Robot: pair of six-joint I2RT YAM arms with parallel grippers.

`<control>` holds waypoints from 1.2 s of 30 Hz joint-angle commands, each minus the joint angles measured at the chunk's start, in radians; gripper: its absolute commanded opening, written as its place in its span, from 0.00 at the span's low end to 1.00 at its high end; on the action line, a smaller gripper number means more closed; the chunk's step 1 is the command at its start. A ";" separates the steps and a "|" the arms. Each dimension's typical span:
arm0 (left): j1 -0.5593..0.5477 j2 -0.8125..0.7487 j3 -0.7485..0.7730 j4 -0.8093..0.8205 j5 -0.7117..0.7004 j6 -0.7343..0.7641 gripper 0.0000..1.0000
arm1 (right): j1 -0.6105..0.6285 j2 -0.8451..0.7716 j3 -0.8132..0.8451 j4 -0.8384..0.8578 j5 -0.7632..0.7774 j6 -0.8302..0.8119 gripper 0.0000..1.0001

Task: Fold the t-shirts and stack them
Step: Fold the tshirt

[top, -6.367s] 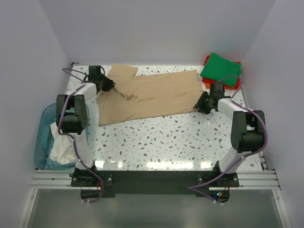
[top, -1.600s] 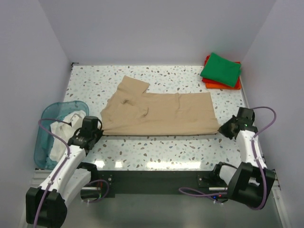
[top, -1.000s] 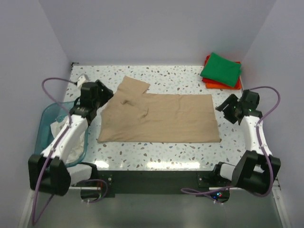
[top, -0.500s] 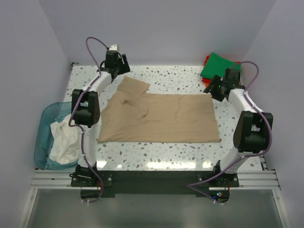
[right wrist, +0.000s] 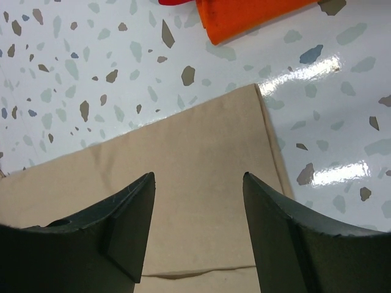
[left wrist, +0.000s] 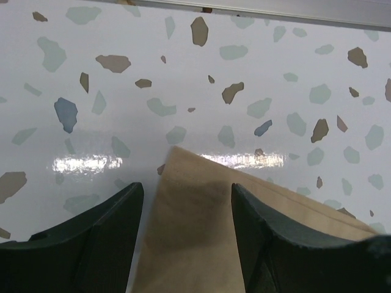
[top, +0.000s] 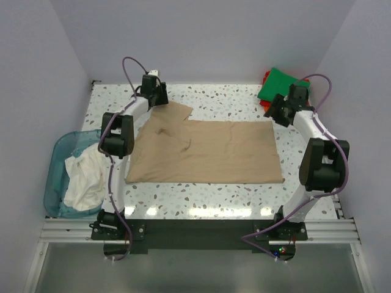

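Note:
The tan t-shirt [top: 204, 149] lies flat on the speckled table, one sleeve sticking out at the far left. My left gripper [top: 156, 101] is open at that sleeve's far corner; in the left wrist view the tan sleeve tip [left wrist: 195, 220] lies between the fingers of the left gripper [left wrist: 187, 195]. My right gripper [top: 275, 115] is open over the shirt's far right corner [right wrist: 232, 152]; the right gripper [right wrist: 198, 183] shows apart jaws with tan cloth between. A folded green t-shirt [top: 284, 89] lies on an orange-red one [top: 281, 109] at the far right. A white t-shirt [top: 85, 180] lies in the basket.
A translucent teal basket [top: 57, 160] stands off the table's left edge. The orange-red shirt's corner [right wrist: 244, 18] shows just beyond the tan shirt in the right wrist view. The back wall's edge [left wrist: 244, 7] runs close behind the left gripper.
Both arms swung from the near corners of the shirt to its far corners. The tan shirt was earlier pulled toward the near edge and laid flat; it has not moved in the last second.

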 commanded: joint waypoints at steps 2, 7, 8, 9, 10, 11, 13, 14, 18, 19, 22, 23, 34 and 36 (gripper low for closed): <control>0.009 0.024 0.039 0.051 0.005 0.034 0.64 | -0.003 0.013 0.031 0.029 0.028 -0.030 0.63; 0.007 0.040 0.045 0.071 0.014 0.025 0.58 | -0.003 0.016 0.029 0.029 0.044 -0.039 0.63; 0.006 0.041 0.045 0.072 0.014 0.023 0.52 | -0.004 0.014 0.031 0.029 0.048 -0.041 0.63; 0.006 0.044 0.045 0.074 0.040 0.020 0.49 | -0.006 0.017 0.032 0.029 0.053 -0.042 0.63; 0.004 0.046 0.043 0.075 0.046 0.019 0.48 | -0.007 0.017 0.031 0.028 0.056 -0.044 0.63; 0.003 0.047 0.043 0.075 0.053 0.019 0.42 | -0.009 0.020 0.031 0.028 0.062 -0.044 0.63; 0.001 0.049 0.039 0.080 0.071 0.016 0.37 | -0.012 0.029 0.031 0.029 0.062 -0.046 0.63; 0.000 0.047 0.035 0.081 0.077 0.016 0.31 | -0.013 0.036 0.031 0.032 0.062 -0.047 0.63; 0.000 0.032 0.022 0.101 0.082 0.011 0.16 | -0.016 0.086 0.061 0.029 0.059 -0.053 0.63; 0.000 0.024 0.016 0.109 0.080 0.011 0.12 | -0.019 0.100 0.069 0.025 0.061 -0.053 0.63; 0.001 -0.009 -0.012 0.149 0.083 0.007 0.05 | -0.026 0.141 0.094 0.022 0.059 -0.055 0.63; 0.001 -0.023 -0.014 0.149 0.085 0.007 0.04 | -0.027 0.151 0.100 0.013 0.065 -0.058 0.63; 0.013 -0.106 -0.075 0.287 0.128 -0.033 0.00 | -0.039 0.284 0.189 -0.009 0.050 -0.046 0.58; 0.017 -0.114 -0.080 0.298 0.138 -0.044 0.00 | -0.039 0.302 0.200 -0.007 0.045 -0.041 0.56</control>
